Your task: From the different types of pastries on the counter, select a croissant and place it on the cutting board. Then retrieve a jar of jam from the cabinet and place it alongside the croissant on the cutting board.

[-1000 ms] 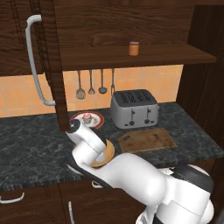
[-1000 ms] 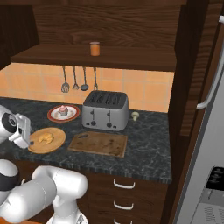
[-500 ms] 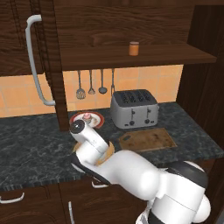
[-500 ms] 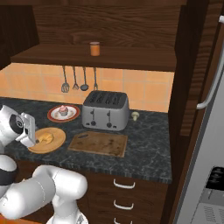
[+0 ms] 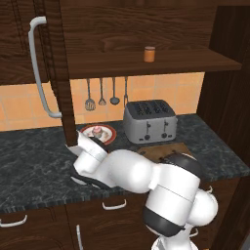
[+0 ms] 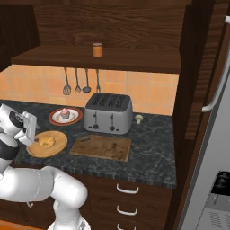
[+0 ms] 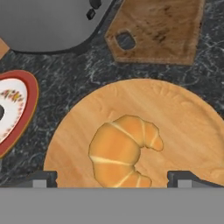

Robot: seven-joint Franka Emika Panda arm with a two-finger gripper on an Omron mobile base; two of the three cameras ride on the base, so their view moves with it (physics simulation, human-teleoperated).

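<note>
— Pincer (image 7: pixel 112 178) state? 
— Jaws wide apart, gripping nothing, poised above the croissant (image 7: pixel 122 148).
— Croissant location? 
— Lying on the round wooden plate (image 7: pixel 183 131) on the counter (image 7: pixel 83 70), near the cutting board (image 7: pixel 162 30).

Plate (image 7: pixel 183 122) under my pincer is pale smooth wood, croissant (image 7: pixel 122 148) looks glossy and golden. Cutting board (image 7: pixel 166 30) is darker, worn-grain wood. Counter (image 7: pixel 78 78) is polished black marble-look, toaster (image 6: pixel 109 112) brushed grey metal.
</note>
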